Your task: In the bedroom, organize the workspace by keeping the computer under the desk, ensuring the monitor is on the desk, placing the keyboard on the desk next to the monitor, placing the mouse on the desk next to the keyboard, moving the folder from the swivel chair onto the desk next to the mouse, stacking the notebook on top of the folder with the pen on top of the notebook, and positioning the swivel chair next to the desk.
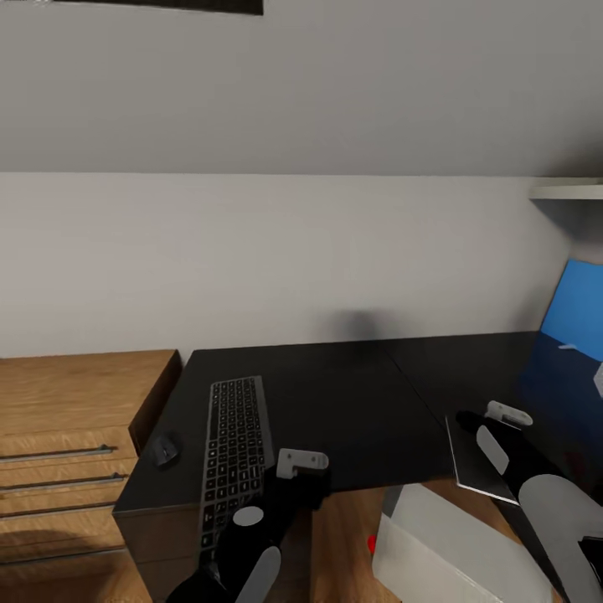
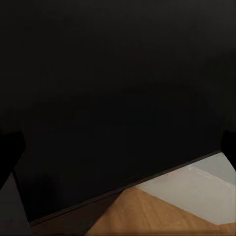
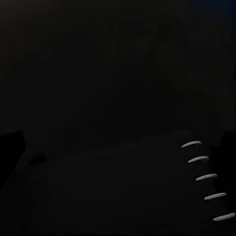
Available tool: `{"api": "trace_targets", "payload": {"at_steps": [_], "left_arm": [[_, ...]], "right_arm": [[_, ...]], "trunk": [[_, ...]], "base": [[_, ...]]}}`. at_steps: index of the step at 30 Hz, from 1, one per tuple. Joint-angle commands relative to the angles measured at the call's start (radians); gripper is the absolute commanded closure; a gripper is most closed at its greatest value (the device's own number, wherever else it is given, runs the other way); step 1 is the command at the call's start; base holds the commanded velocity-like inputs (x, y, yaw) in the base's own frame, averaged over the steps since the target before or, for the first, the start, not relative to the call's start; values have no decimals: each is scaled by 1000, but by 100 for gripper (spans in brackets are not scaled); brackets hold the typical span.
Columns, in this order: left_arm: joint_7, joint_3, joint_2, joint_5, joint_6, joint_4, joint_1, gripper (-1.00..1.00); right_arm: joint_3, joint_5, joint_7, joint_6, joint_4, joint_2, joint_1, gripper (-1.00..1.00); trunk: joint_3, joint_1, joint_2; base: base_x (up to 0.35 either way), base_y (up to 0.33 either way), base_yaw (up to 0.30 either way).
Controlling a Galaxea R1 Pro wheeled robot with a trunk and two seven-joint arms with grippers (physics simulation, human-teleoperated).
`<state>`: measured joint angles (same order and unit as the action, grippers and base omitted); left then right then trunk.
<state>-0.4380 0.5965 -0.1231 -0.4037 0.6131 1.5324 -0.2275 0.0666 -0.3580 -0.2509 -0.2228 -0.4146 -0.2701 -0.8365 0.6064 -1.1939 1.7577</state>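
With both arms reaching over the desk (image 1: 352,402), my left hand (image 1: 300,463) hovers above the front edge just beside the keyboard (image 1: 236,444), and my right hand (image 1: 502,416) sits over the notebook (image 1: 473,461), which lies near the front edge of the desk's right part. Both hands are open: the fingertips stand wide apart at the edges of the wrist views. The right wrist view shows the notebook's spiral binding (image 3: 204,177) close below, so the step in hand appears to be the notebook grasp. The mouse (image 1: 165,450) rests left of the keyboard. The computer (image 1: 452,544) stands on the floor under the desk front. A blue panel (image 1: 578,306) rises at the far right.

Next move, as judged: lower the right hand onto the notebook edge, close, and lift level. A thin flat item calls for an edge grip at the overhang.
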Motion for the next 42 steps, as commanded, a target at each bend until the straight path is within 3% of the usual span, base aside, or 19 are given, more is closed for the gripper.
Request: {"api": "trace_targets", "payload": {"at_steps": [1, 42], "left_arm": [[-10, 1, 0, -10, 2, 1, -1, -100], [-8, 3, -1, -10, 2, -6, -1, -100]], "right_arm": [[1, -21, -5, -6, 26, 0, 0, -100], [-2, -19, -5, -4, 26, 2, 0, -100]], "trunk": [[1, 0, 0], [1, 0, 0]], "base": [[-45, 25, 0], [-66, 54, 0]]}}
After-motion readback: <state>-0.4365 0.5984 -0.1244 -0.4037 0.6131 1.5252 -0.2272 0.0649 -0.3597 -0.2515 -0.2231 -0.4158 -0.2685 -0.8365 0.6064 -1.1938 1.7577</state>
